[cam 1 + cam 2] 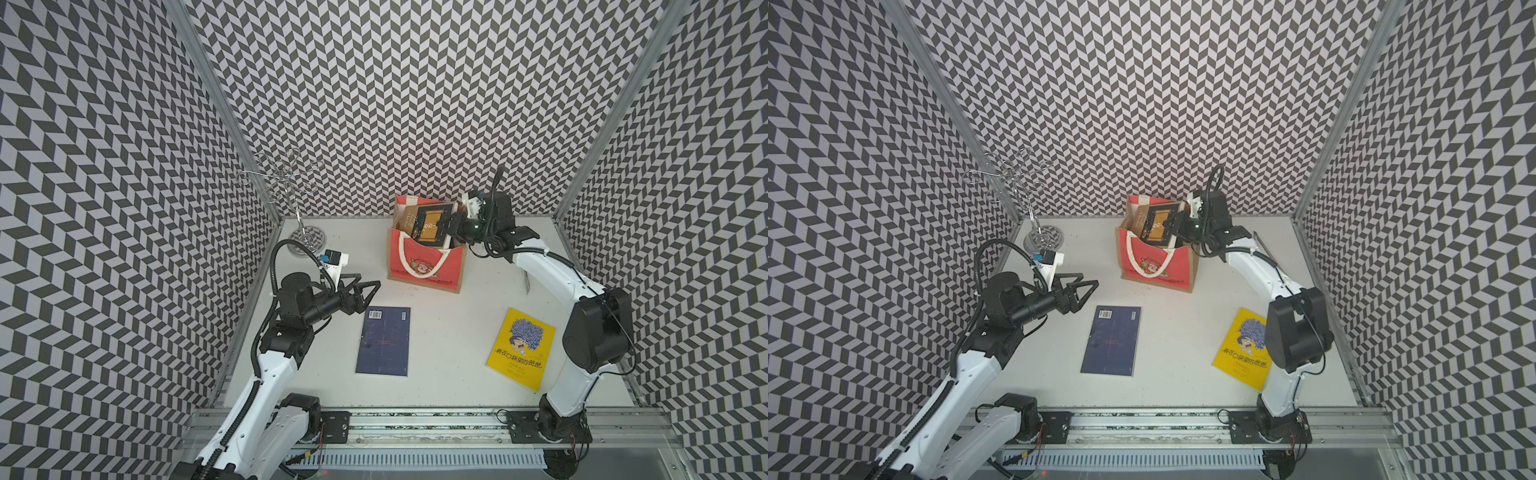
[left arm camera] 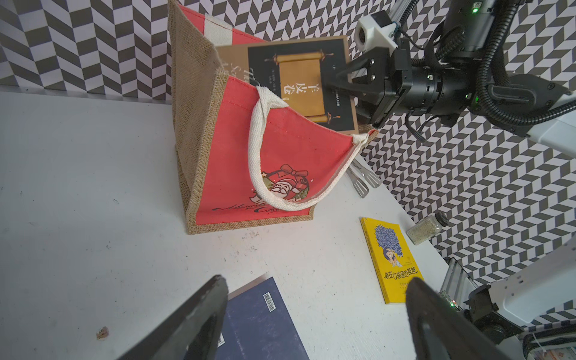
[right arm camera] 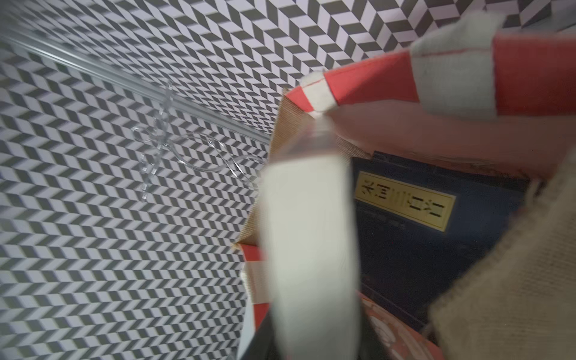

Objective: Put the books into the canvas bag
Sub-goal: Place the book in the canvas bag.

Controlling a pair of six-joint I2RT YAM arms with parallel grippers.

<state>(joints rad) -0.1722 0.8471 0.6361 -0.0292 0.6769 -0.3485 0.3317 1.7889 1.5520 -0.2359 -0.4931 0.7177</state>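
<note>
The scroll book [image 2: 299, 84] in the canvas bag [image 2: 237, 140] is straddled by the right gripper [image 2: 332, 84], hold unclear; the left gripper [image 1: 369, 279] is spread. Beneath, a labelled navy book [image 3: 436, 249] is shown only by the right wrist view.

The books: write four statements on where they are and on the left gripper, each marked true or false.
The navy book lies flat on the table, barcode up. True.
The scroll book pokes out of the canvas bag. True.
The yellow book is inside the canvas bag. False: it lies on the table.
The left gripper is shut on the navy book. False: it is open, holding nothing.
</note>
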